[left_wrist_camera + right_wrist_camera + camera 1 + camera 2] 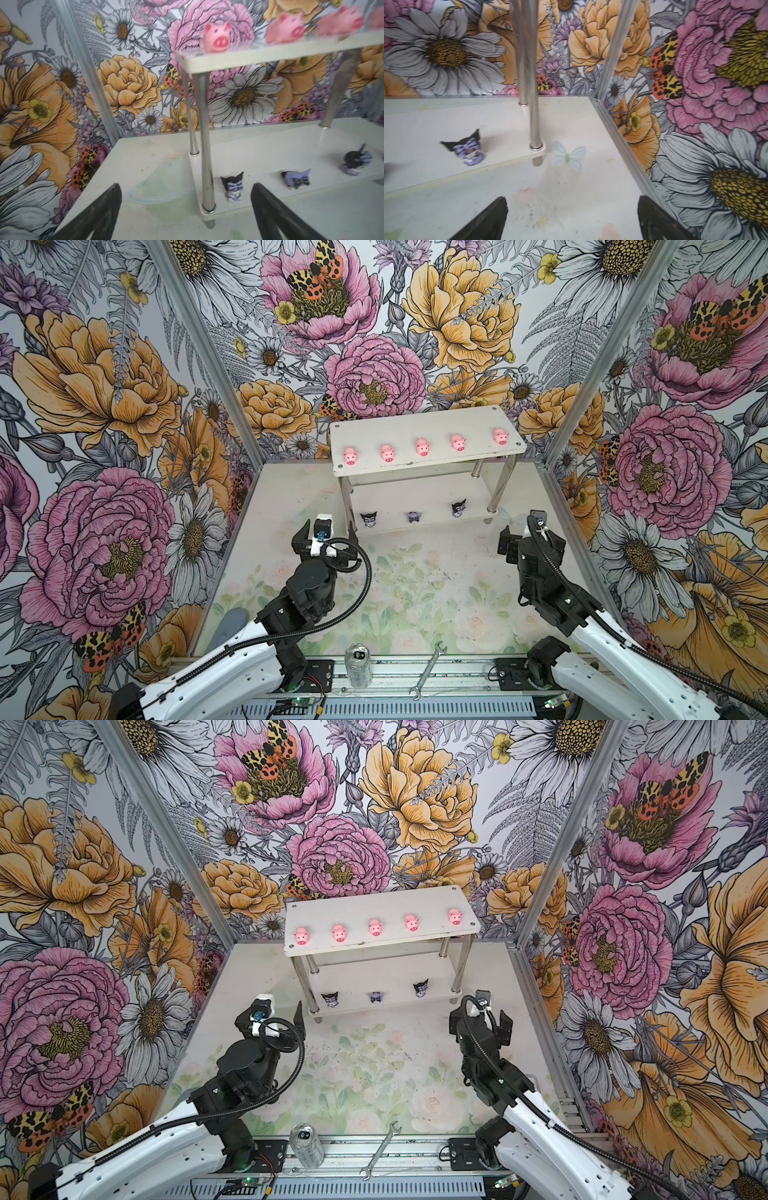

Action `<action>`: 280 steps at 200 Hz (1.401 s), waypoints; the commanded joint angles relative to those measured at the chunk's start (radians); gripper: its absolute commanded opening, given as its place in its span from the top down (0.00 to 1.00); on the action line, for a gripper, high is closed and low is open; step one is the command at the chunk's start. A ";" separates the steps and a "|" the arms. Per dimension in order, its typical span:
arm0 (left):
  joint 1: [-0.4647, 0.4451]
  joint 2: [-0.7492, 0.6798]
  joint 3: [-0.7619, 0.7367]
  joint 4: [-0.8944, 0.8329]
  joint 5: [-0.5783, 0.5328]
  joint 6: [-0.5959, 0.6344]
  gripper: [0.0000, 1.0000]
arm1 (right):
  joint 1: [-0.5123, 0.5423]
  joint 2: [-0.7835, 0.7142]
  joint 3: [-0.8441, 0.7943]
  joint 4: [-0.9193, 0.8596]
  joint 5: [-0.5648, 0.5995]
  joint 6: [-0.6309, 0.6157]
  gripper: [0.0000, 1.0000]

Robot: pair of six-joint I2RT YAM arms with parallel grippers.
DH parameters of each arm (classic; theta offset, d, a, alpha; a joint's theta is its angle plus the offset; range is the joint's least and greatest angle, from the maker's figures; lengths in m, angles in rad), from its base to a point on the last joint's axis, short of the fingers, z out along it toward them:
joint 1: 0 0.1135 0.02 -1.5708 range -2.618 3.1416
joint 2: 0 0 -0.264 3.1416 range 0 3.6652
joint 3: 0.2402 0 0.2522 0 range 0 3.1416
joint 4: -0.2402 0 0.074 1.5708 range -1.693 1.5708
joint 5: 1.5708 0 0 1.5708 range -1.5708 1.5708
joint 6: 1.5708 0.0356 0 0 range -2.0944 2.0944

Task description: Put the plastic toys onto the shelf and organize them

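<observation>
Already five pigs [422, 446] line the shelf [415, 423] top, three figurines [413, 517] its lower tier. Left gripper [186, 187] and right gripper [573, 199] hang spread wide, empty. They look light, hard, slippery, easily tipped; pinch each across its body.

Clear can [358, 664] upright on front rail [465, 674]; silver wrench [427, 672] flat near it; floral walls [104, 406] around

You see the left gripper [186, 187] with its jaws spread wide and empty, facing a corner leg [205, 145] of the shelf [270, 57]. Three dark figurines [233, 188] sit spaced along the lower tier's near edge. Pink pigs [217, 37] line the upper tier's near edge.
</observation>
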 commanded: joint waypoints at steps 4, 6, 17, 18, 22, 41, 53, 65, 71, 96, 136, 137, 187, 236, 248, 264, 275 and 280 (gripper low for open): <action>0.228 0.034 -0.050 0.065 0.074 -0.109 0.01 | -0.115 0.078 -0.157 0.327 -0.081 -0.057 0.00; 0.249 0.037 -0.058 0.075 0.088 -0.115 0.01 | -0.122 0.091 -0.167 0.343 -0.094 -0.058 0.00; 0.369 0.065 -0.123 0.178 0.176 -0.127 0.01 | -0.149 0.164 -0.234 0.517 -0.116 -0.065 0.00; 0.382 0.067 -0.130 0.188 0.186 -0.129 0.01 | -0.150 0.173 -0.238 0.537 -0.113 -0.064 0.00; 0.429 0.082 -0.155 0.228 0.222 -0.140 0.01 | -0.157 0.208 -0.267 0.619 -0.102 -0.063 0.00; 0.629 0.150 -0.214 0.334 0.425 -0.239 0.01 | -0.193 0.360 -0.218 0.696 -0.055 -0.057 0.00; 0.692 0.220 -0.234 0.404 0.474 -0.256 0.01 | -0.217 0.455 -0.164 0.702 -0.076 -0.073 0.00; 0.703 0.312 -0.239 0.479 0.456 -0.235 0.01 | -0.232 0.539 -0.113 0.725 -0.090 -0.092 0.00; 0.704 0.363 -0.235 0.514 0.452 -0.227 0.01 | -0.238 0.574 -0.093 0.745 -0.107 -0.100 0.00; 0.701 0.533 -0.144 0.558 0.502 -0.190 0.01 | -0.264 0.684 -0.034 0.828 -0.148 -0.105 0.00; 0.722 0.796 -0.109 0.846 0.550 -0.148 0.01 | -0.293 0.727 0.008 0.812 -0.194 -0.132 0.00; 0.726 0.806 -0.111 0.862 0.562 -0.145 0.02 | -0.294 0.726 0.007 0.813 -0.196 -0.132 0.00; 0.731 0.853 -0.081 0.826 0.600 -0.145 0.01 | -0.399 0.772 -0.122 1.091 -0.437 -0.111 0.00; 0.722 0.858 -0.078 0.831 0.592 -0.134 0.01 | -0.443 0.809 -0.154 1.187 -0.478 -0.082 0.00; 0.723 0.858 -0.078 0.832 0.592 -0.134 0.01 | -0.440 0.809 -0.147 1.168 -0.472 -0.082 0.00; 0.722 0.858 -0.078 0.830 0.592 -0.135 0.01 | -0.436 0.805 -0.137 1.141 -0.461 -0.081 0.00; 0.723 0.857 -0.078 0.830 0.592 -0.135 0.01 | -0.427 0.802 -0.134 1.133 -0.450 -0.085 0.00; 0.722 0.857 -0.078 0.830 0.592 -0.134 0.01 | -0.425 0.802 -0.132 1.133 -0.450 -0.086 0.00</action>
